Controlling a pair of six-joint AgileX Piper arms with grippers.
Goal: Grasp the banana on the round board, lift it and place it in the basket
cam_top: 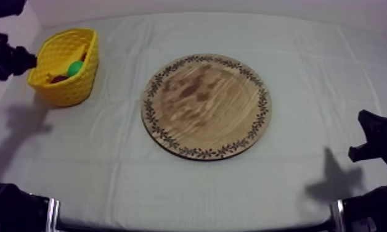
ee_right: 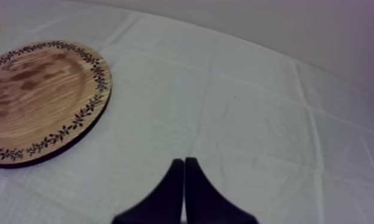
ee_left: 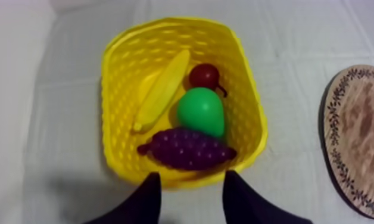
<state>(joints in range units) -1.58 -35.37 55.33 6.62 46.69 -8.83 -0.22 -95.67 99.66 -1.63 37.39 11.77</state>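
The banana [ee_left: 161, 90] lies inside the yellow basket [ee_left: 121, 71], leaning along its wall beside a small red fruit [ee_left: 203, 75], a green pear [ee_left: 202, 111] and purple grapes [ee_left: 188, 148]. My left gripper [ee_left: 189, 193] hangs open above the basket's near rim, nothing between its fingers. From above, the basket [cam_top: 79, 86] stands at the far left with my left gripper [cam_top: 23, 62] just left of it. The round wooden board [cam_top: 206, 105] lies bare in the middle. My right gripper [ee_right: 184, 173] is shut on nothing over bare cloth, to the right of the board [ee_right: 40, 95].
My right arm [cam_top: 378, 139] sits low at the right edge of the table. Grey-white cloth [cam_top: 190, 191] stretches in front of the board and between board and basket.
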